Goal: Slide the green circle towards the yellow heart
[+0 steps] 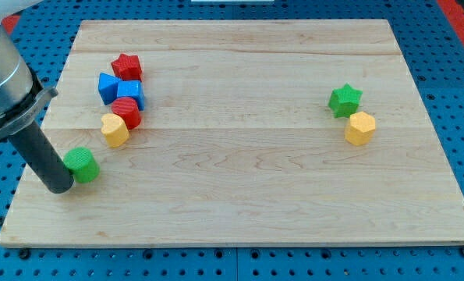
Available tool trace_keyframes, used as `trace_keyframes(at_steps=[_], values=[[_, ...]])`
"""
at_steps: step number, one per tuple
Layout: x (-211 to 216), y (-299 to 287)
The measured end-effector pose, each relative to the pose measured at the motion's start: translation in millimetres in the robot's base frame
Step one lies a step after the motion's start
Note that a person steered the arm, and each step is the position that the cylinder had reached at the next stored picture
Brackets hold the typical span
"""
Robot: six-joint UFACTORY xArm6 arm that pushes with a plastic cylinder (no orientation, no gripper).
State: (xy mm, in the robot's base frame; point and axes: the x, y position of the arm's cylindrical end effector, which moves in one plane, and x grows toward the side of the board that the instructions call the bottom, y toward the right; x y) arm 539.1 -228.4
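The green circle (pixel 82 165) lies near the board's left edge, low in the view. My tip (pixel 59 186) is right against its lower left side, seemingly touching it. The yellow heart (pixel 115 129) lies a short way up and to the right of the green circle, at the lower end of a cluster of blocks. The dark rod rises from the tip toward the view's upper left, up to the arm's grey body.
Above the yellow heart are a red circle (pixel 126 112), a blue cube (pixel 130 94), another blue block (pixel 107 86) and a red star (pixel 126 66). At the view's right are a green star (pixel 345 100) and a yellow hexagon (pixel 360 128). The wooden board (pixel 239 203) sits on a blue pegboard.
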Motion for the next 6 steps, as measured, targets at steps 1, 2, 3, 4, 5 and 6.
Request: trace_keyframes(at_steps=[1,2,3,4,5,6], values=[[-2,0],[-14,0],[-17,3],[-37,3],[-63,3],[-82,3]])
